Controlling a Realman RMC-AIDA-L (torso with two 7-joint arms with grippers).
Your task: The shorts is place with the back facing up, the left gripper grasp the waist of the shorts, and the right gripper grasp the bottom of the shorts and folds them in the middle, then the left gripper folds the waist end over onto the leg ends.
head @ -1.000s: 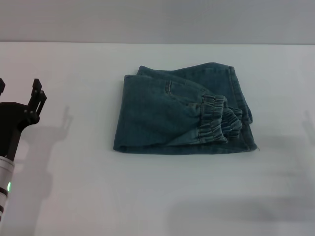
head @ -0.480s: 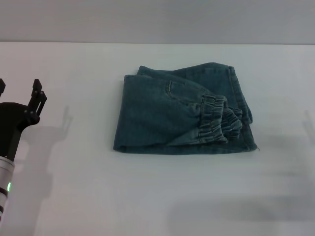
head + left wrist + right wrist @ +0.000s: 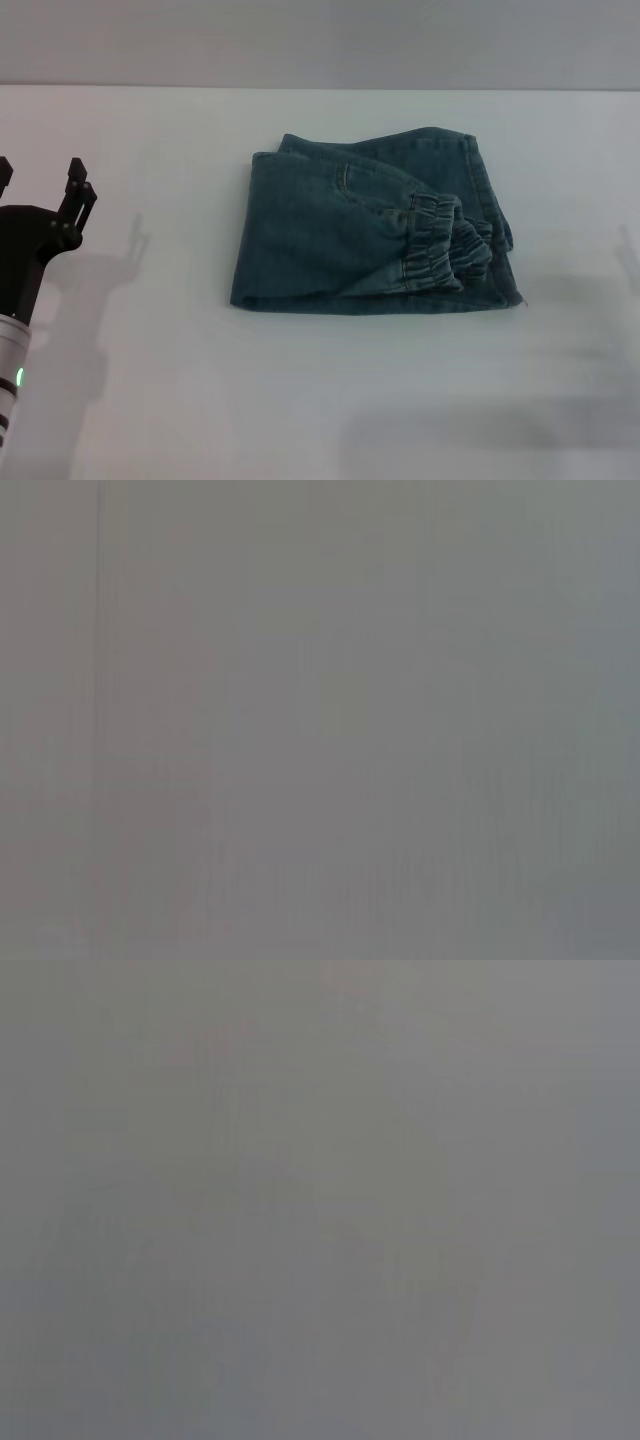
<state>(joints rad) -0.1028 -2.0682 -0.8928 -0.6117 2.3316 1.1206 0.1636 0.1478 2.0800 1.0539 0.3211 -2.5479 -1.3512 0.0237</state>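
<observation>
A: Where are the shorts [image 3: 365, 235] lying?

B: On the white table [image 3: 320, 400], about the middle and a little toward the far side. They are folded into a compact, roughly rectangular bundle of blue-green denim.

A: Which part is on top?

B: The gathered waistband [image 3: 440, 243] lies over the right half of the bundle, its ruched elastic bunched up. A straight folded edge runs along the near side, and more denim layers show at the far right corner.

A: And the left gripper [image 3: 38, 190]?

B: It is at the left edge of the table, well apart from the shorts, on its silver-white arm [image 3: 12, 375] with the small green light. Its black prongs point toward the far side and stand spread apart with nothing between them.

A: The right gripper?

B: It does not show in the head view. Only a faint shadow falls on the table at the right.

A: Do the wrist views help?

B: No. Both show a plain grey blur in which nothing can be made out.
</observation>
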